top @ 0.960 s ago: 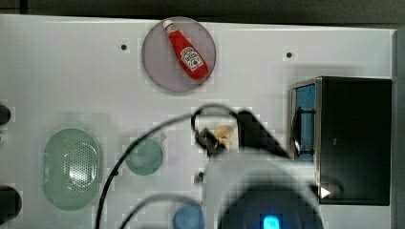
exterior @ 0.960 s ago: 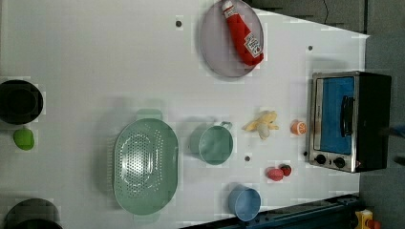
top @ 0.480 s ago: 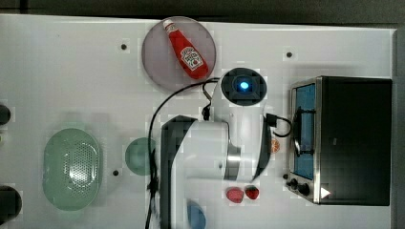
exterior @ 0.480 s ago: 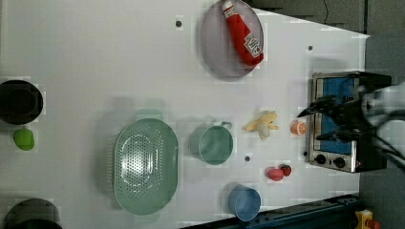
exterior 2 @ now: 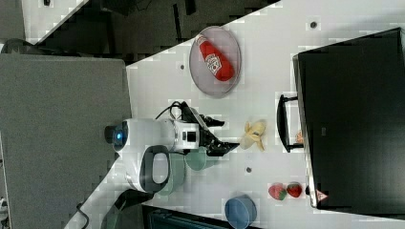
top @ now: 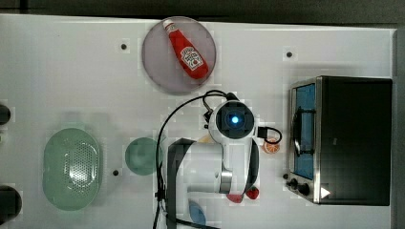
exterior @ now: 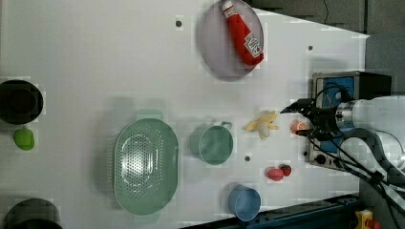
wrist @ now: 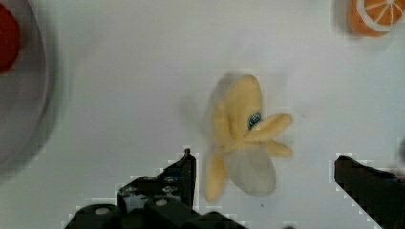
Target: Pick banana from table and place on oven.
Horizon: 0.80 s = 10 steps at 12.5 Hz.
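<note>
Here the gripper (wrist: 262, 164) hangs wide open above the banana (wrist: 241, 136), which lies on the table (wrist: 119, 95) near the oven (exterior: 344, 90).

Robot lab; toy food, bolt-holed table (top: 57, 71)

The white table (exterior: 95, 57) carries a partly peeled banana (exterior: 261, 125) near the left view's right side, lying apart from everything. Just right of it hangs the gripper (exterior: 300, 120), its dark fingers spread wide, nothing between them. An orange slice (exterior: 299, 126) sits right by the fingers, and the oven (exterior: 341, 119) stands behind them. A teal cup (exterior: 215, 144) lies left of the banana, a ketchup bottle (exterior: 242, 31) on a plate (exterior: 215, 47) above it.
</note>
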Motion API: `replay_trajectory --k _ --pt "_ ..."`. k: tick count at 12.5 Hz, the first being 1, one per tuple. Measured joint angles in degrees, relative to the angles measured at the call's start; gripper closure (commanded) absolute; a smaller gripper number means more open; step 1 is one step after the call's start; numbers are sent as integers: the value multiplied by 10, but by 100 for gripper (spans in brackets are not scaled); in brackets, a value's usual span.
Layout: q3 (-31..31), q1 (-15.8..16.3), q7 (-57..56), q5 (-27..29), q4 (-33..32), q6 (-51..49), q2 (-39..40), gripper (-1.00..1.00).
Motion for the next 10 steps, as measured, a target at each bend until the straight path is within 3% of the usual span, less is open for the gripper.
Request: replay_trajectory --k 6,7,10 --pt "7 8 2 5 -2 121 101 -100" --pt "10 10 2 5 -15 139 125 -93" --pt "17 8 2 8 -38 149 174 -18"
